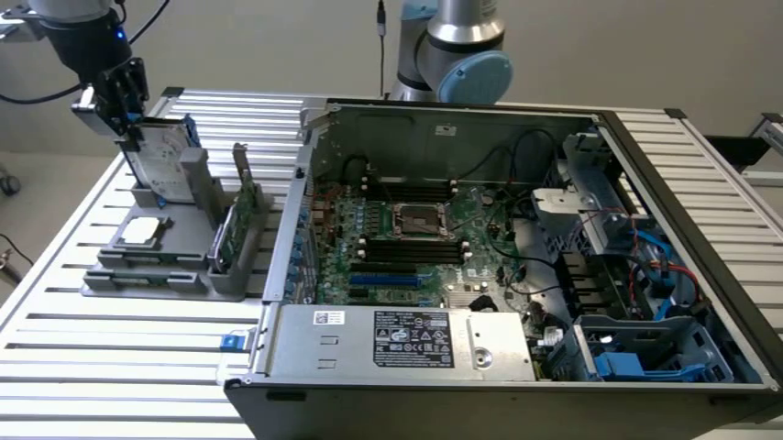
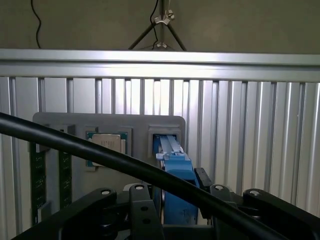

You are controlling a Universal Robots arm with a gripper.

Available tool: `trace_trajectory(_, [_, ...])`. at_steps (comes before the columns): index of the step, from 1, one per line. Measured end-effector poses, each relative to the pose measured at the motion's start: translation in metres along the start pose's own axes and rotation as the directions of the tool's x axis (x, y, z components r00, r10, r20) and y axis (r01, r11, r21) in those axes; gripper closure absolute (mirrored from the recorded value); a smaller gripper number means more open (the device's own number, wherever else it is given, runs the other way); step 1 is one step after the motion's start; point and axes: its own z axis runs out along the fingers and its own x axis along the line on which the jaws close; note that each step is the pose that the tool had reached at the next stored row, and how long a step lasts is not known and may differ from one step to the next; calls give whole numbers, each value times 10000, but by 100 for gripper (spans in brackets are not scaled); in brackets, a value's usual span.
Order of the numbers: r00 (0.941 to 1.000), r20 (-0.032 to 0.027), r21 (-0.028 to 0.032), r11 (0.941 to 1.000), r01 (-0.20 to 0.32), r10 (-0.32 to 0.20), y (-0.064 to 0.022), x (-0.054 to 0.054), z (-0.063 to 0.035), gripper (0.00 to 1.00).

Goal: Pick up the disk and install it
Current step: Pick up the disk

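The disk (image 1: 165, 158) stands on edge in the back slot of a grey holder (image 1: 153, 275) on the exterior view's left. It is silver-grey with a white label and a blue frame. My gripper (image 1: 130, 124) comes down on its top edge from above. In the wrist view the disk's blue edge (image 2: 175, 155) runs between my two black fingers (image 2: 144, 207), which sit against its sides. The gripper (image 2: 176, 200) is shut on the disk, whose lower end still rests in the holder's slot.
The holder also carries a small silver chip (image 1: 141, 231) and an upright green card (image 1: 233, 229). An open computer case (image 1: 514, 275) lies to the exterior view's right, with a blue-trimmed bay (image 1: 636, 359) at its near corner. A black cable (image 2: 100, 152) crosses the wrist view.
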Motion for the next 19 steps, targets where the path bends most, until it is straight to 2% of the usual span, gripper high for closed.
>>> trace_trajectory(4, [10000,-10,-1,10000,0,0,0,0,2,57])
trace_trajectory(6, [10000,-10,-1,10000,-1,1,0,0,4,67])
trace_trajectory(19, [10000,-42,0,10000,-1,1,0,0,9,67])
